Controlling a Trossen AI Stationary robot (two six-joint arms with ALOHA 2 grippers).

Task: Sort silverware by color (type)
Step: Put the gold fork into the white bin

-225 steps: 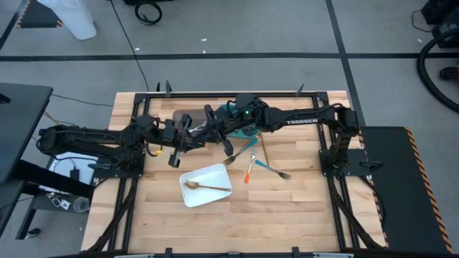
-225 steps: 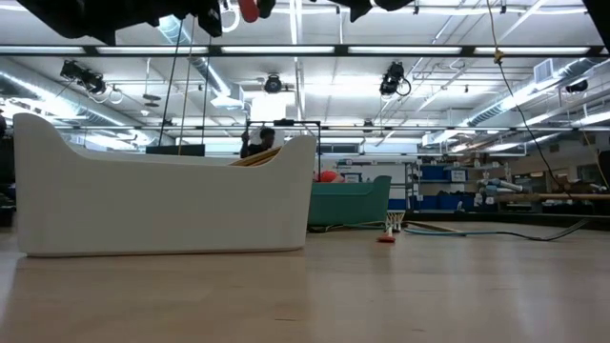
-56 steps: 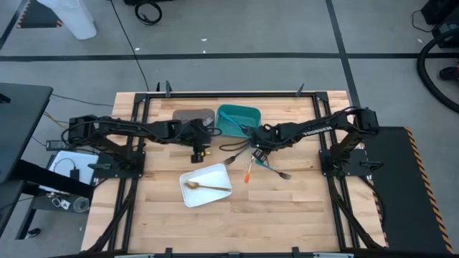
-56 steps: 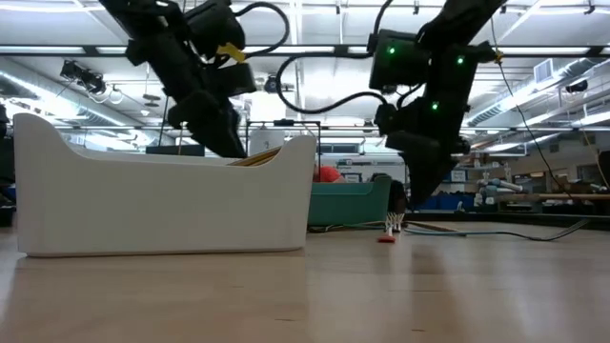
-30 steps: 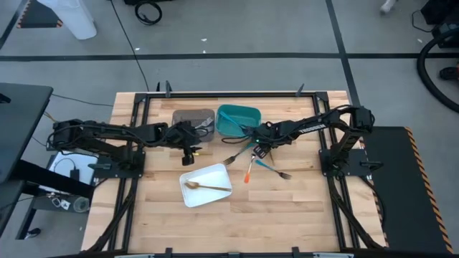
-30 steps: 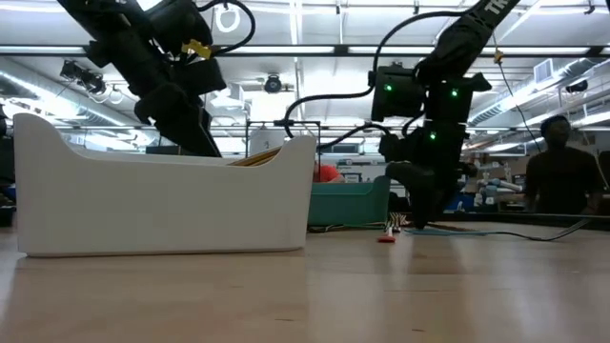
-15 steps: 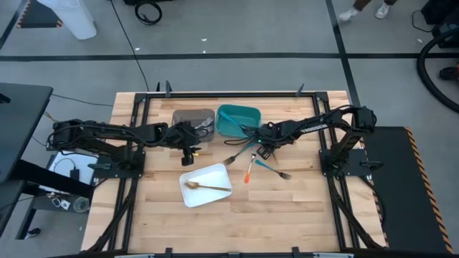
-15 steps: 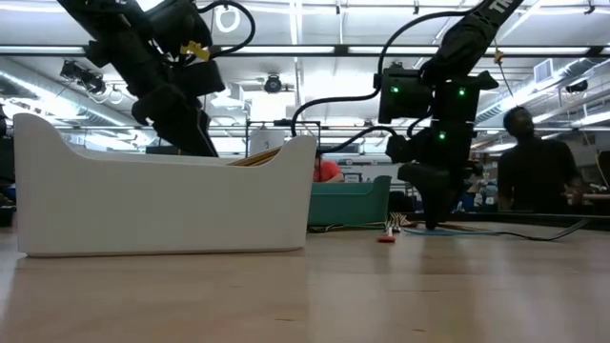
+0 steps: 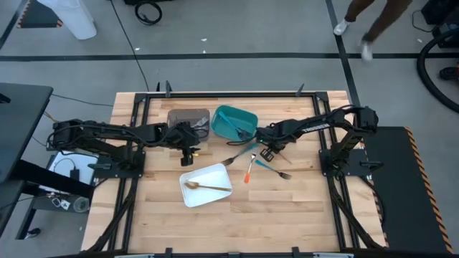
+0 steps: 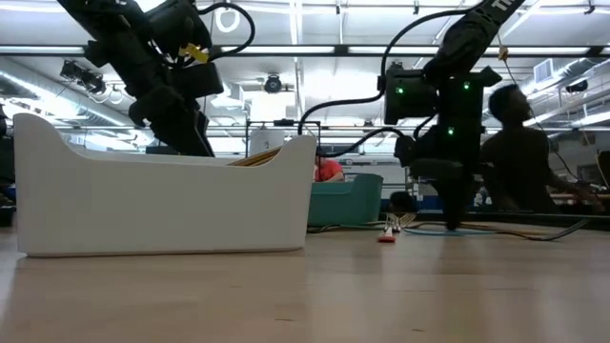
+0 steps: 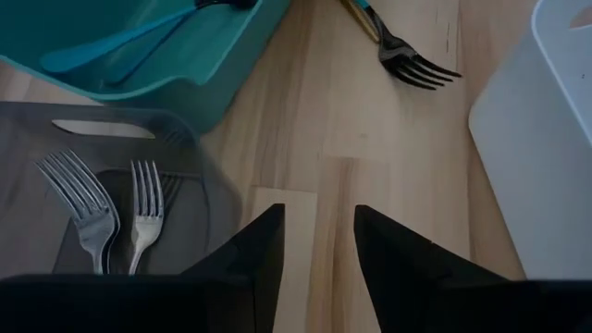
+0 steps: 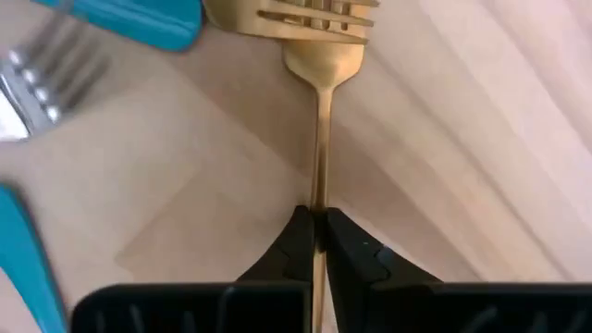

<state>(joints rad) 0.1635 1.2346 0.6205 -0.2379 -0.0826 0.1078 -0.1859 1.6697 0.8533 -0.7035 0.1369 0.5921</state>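
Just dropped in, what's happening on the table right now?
The two arms are sorting silverware. The right gripper is shut on the handle of a gold fork lying on the table, beside the teal bin. The left gripper is open and empty next to the grey bin, which holds silver forks. Several gold pieces lie in the white tray; orange and teal pieces remain loose on the wood.

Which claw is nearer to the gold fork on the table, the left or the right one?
The right claw: it is shut on the gold fork, gripping its handle. The left claw is open, apart from it, beside the grey bin.
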